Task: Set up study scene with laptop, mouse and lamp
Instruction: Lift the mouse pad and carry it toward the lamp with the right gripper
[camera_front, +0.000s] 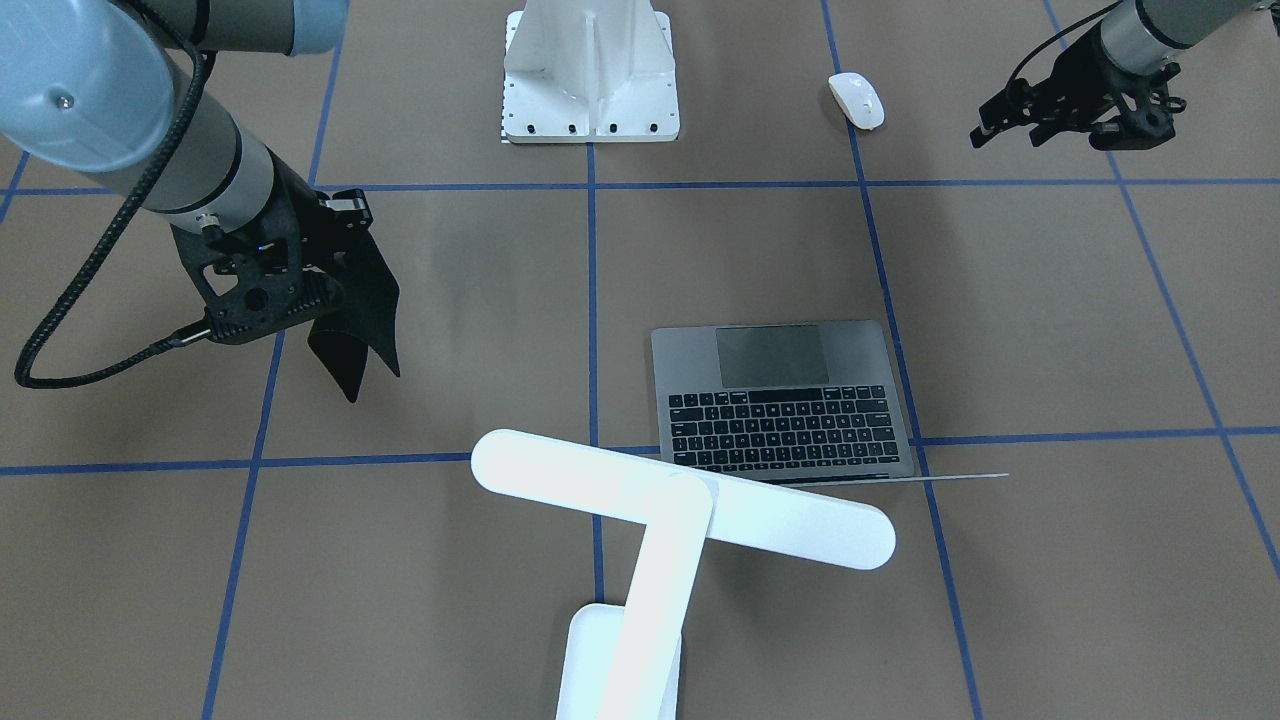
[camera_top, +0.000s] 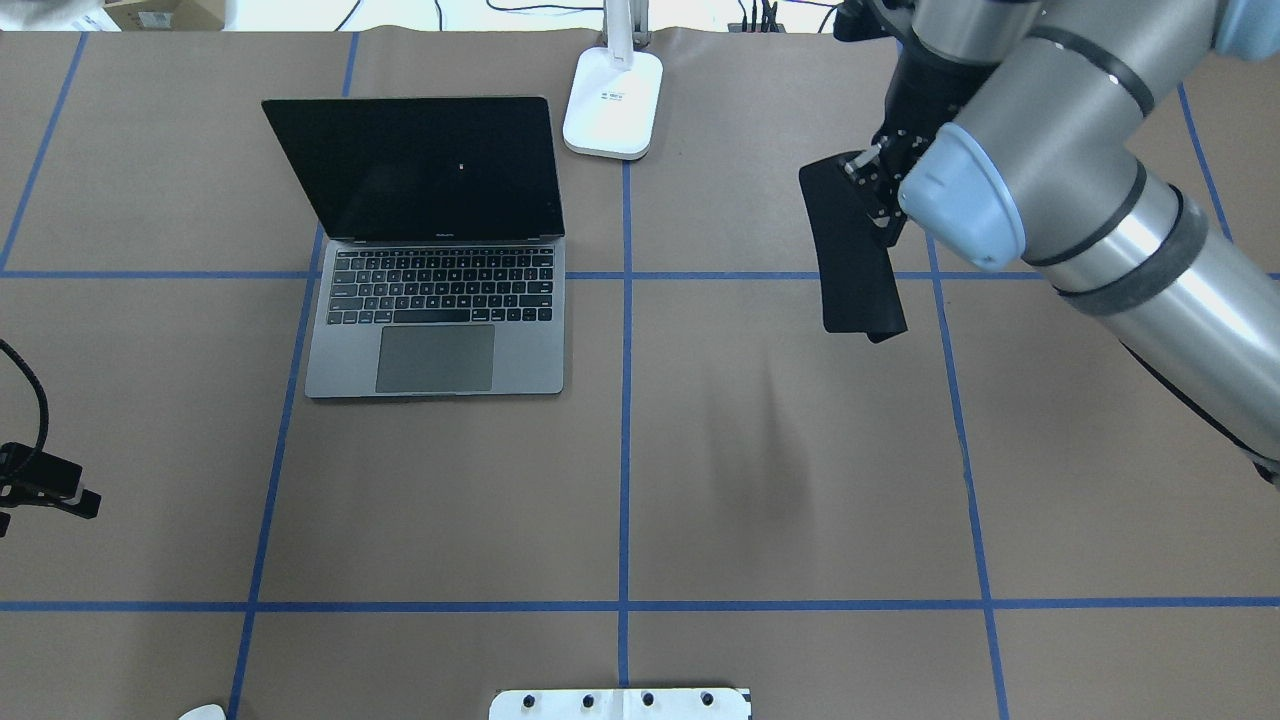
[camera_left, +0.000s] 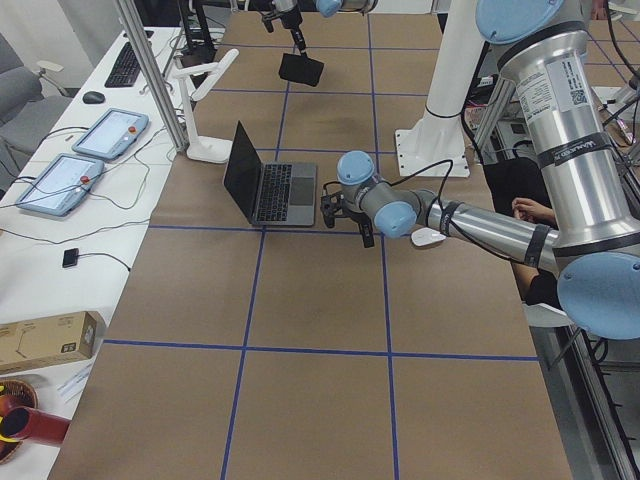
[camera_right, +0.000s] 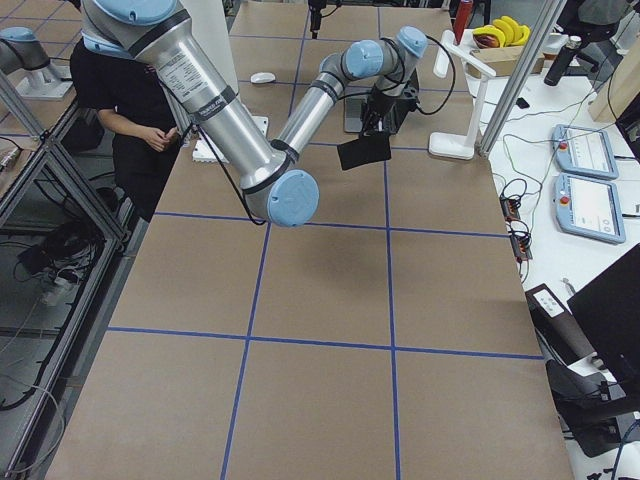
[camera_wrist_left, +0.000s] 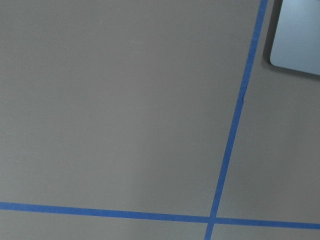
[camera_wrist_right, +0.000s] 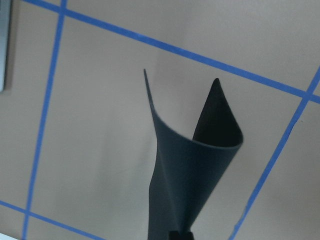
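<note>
— Right gripper: what has it got?
— Its jaws pinch one edge of a black mat, which hangs curled, clear of the worktop.
— And the left gripper?
— It hovers near the mouse, not touching it; its jaws are spread wide.
— Where does the mouse lie?
— On the robot's side of the worktop, near the white pedestal but apart from it.
— The laptop?
— Open, on the robot's left half, trackpad towards the robot, screen dark and tilted back.
— The lamp?
— Its base stands at the far edge, near the laptop's screen on the robot's right of it; the bar head crosses the arm in a T.
</note>
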